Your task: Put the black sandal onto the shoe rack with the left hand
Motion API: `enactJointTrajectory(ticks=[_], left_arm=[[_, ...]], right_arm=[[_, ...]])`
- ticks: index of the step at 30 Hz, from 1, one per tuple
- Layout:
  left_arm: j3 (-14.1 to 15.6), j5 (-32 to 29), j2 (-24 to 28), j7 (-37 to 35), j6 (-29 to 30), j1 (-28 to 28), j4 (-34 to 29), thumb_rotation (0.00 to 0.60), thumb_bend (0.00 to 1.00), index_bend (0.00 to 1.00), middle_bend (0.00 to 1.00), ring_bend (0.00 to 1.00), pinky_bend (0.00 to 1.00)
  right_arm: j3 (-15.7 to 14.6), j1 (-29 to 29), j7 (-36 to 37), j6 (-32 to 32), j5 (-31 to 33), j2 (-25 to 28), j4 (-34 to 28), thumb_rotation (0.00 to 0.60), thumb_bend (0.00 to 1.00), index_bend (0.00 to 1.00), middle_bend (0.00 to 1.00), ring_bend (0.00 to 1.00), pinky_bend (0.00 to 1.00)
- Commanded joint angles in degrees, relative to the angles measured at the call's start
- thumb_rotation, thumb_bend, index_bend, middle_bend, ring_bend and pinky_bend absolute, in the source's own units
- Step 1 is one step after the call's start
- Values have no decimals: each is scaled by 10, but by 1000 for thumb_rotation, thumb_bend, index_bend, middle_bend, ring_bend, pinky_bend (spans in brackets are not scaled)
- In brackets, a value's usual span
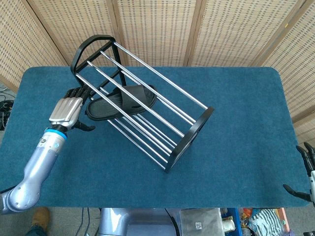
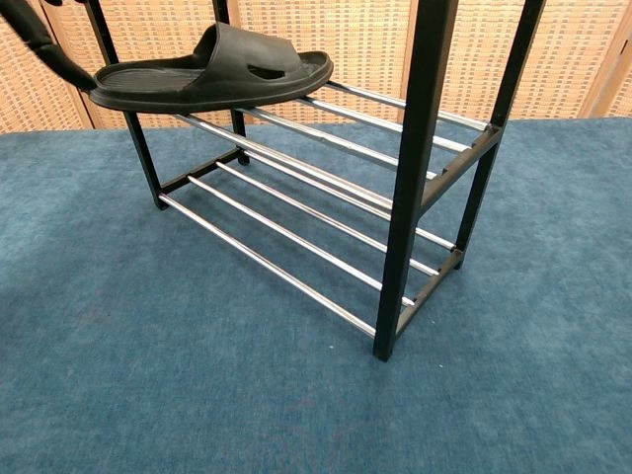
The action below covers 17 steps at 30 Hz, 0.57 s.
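The black sandal (image 1: 123, 102) lies flat on the rails of a middle shelf of the black shoe rack (image 1: 190, 134), near the rack's left end. From the chest view the sandal (image 2: 212, 74) rests level on the chrome rails, its heel jutting past the rack's (image 2: 420, 148) front rail. My left hand (image 1: 66, 110) is just left of the sandal's heel, apart from it, fingers spread and holding nothing. One dark finger of this hand (image 2: 41, 41) shows at the top left corner of the chest view. My right hand (image 1: 304, 172) stays at the table's right front edge, fingers apart and empty.
The rack stands slantwise on the blue carpeted table (image 1: 236, 108), its chrome rails running from back left to front right. Woven screens (image 1: 157, 29) close off the back. Boxes and clutter (image 1: 256, 221) sit on the floor below the front edge.
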Motion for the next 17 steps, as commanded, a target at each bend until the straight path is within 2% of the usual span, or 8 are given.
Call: enactJointTrajectory(ticks=[1, 5, 8, 11, 13, 17], left_arm=[[59, 219, 65, -137, -55, 134, -28, 600, 149, 0, 0, 0, 0], [96, 363, 85, -230, -51, 204, -5, 600, 148, 0, 0, 0, 0], [124, 448, 85, -291, -6, 254, 29, 600, 115, 0, 0, 0, 0], [148, 480, 72, -292, 81, 306, 51, 600, 70, 0, 0, 0, 0], [160, 491, 45, -272, 165, 345, 62, 600, 68, 0, 0, 0, 0], [182, 510, -1, -261, 243, 388, 78, 600, 67, 0, 0, 0, 0]], right_arm=[[-2, -2, -4, 3, -4, -1, -1, 600, 0, 0, 0, 0, 0], [-3, -4, -9, 8, -7, -2, -3, 600, 0, 0, 0, 0, 0], [-4, -5, -12, 12, -11, -4, -4, 600, 0, 0, 0, 0, 0], [-5, -7, -17, 16, -14, -6, -4, 600, 0, 0, 0, 0, 0], [-6, -8, -20, 18, -15, -7, -5, 600, 0, 0, 0, 0, 0], [-8, -10, -28, 22, -21, -11, -6, 600, 0, 0, 0, 0, 0]])
